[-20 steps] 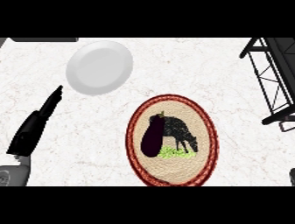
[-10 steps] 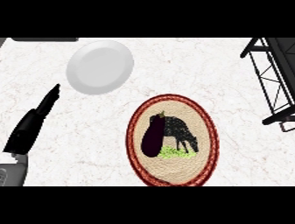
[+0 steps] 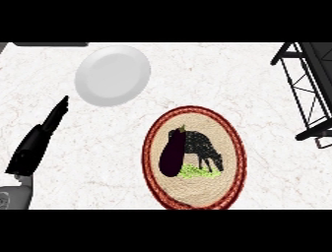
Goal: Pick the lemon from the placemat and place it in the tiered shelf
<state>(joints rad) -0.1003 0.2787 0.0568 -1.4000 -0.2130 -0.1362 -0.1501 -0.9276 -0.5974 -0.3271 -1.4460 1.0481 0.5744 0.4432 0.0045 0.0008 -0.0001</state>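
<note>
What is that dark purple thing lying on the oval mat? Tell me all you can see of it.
It looks like an eggplant, not a lemon: a long, glossy, very dark purple body, narrower toward a small stem cap at its upper end and rounder below. It lies flat on the left half of the woven oval placemat, lengthwise along it, beside the mat's printed dark animal. Only the mat touches it; no hand is near it.

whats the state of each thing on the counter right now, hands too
dark purple eggplant: lying lengthwise on the placemat, not held; no lemon is in view
oval woven placemat with red border: flat on the counter, carrying the eggplant
round white plate: bare, beyond the left hand
black wire tiered shelf: standing at the counter's right, nothing seen on it
left hand: open, fingers straight, holding nothing
right hand: not in view
</note>
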